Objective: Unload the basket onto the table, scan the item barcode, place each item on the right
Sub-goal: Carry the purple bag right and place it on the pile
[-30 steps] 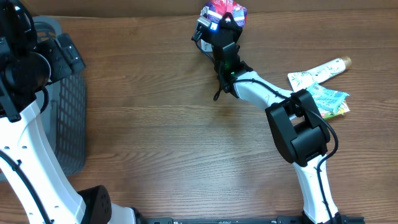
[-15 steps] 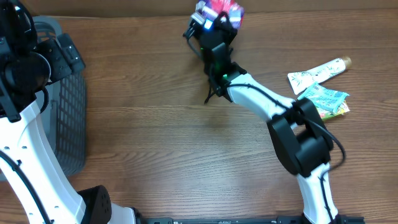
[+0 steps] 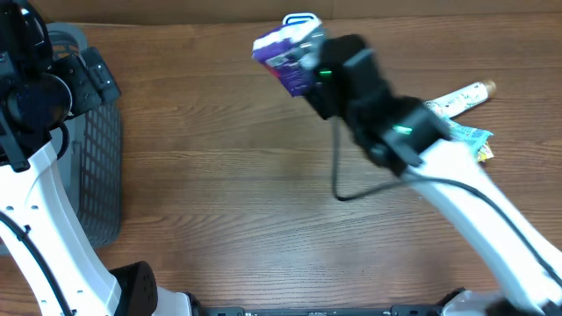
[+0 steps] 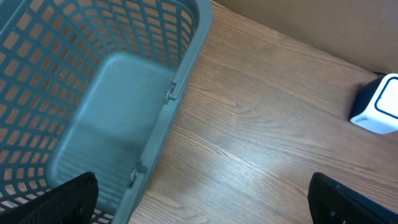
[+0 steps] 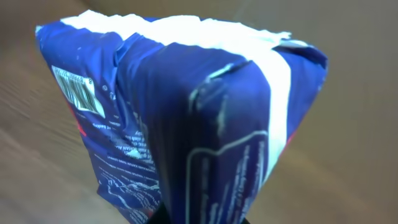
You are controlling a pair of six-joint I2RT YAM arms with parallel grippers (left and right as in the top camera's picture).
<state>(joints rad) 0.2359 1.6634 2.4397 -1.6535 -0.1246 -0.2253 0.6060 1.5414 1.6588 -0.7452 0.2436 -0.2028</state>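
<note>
The grey basket [image 4: 124, 143] stood at the desk's left edge. Our left wrist view looked onto its smooth floor panel, with the left gripper [image 4: 205, 202] spread wide above it. Toward the far edge, the right gripper [image 3: 309, 70] was clenched on the blue packet [image 3: 283, 51], held up near the white scanner [image 3: 299, 19]. Only the right wrist view showed us the packet's barcode [image 5: 78, 94]. Only the overhead showed the sachets [image 3: 464, 140] by the right edge.

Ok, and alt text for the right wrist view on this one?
A crumpled blue packet fills the frame, seen close up, with a white band across its top and down one side. Its barcode shows on the left face, near the top; behind is blurred brown wood.
</note>
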